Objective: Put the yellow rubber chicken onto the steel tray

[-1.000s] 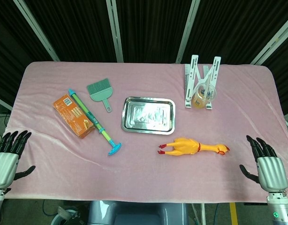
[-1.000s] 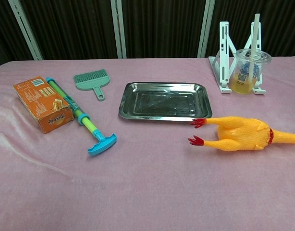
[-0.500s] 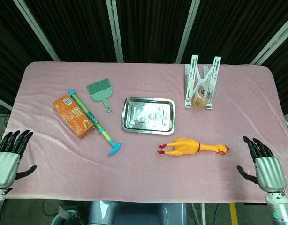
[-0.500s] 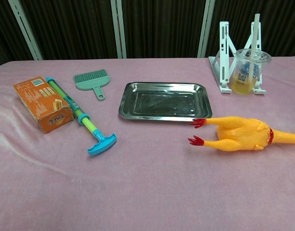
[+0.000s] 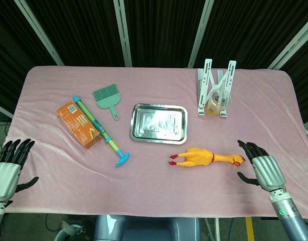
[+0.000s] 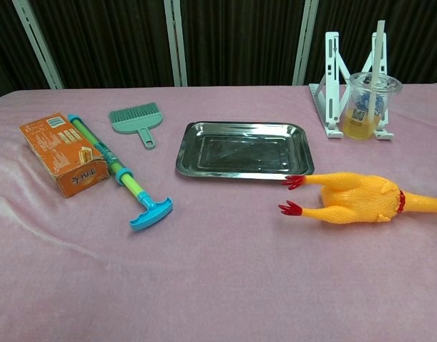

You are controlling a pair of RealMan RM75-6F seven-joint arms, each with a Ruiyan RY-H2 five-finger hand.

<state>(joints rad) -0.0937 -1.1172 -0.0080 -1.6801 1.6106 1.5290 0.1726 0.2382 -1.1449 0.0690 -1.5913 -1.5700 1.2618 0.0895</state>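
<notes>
steel tray [image 5: 158,123] bare; yellow rubber chicken [image 5: 206,157] beside it

A: Centre of the pink cloth [image 5: 159,196]?
B: One steel tray [image 5: 158,123], nothing in it. Just in front and to the right, one yellow rubber chicken [image 5: 206,157] on its side, red feet to the left, head to the right, not touching the tray.

A: Left side?
B: Orange box [image 5: 79,124]; a green-and-blue pump toy [image 5: 101,130] lying diagonally against it; a teal hand brush [image 5: 108,98] behind.

A: Back right?
B: White folding stand [image 5: 215,86], with a clear plastic cup [image 5: 218,102] of amber drink at its foot.

A: Hands?
B: Right hand [image 5: 260,166], fingers spread, just beside the chicken's head, holding nothing. Left hand [image 5: 8,164] at the near left edge, fingers spread, holding nothing.
</notes>
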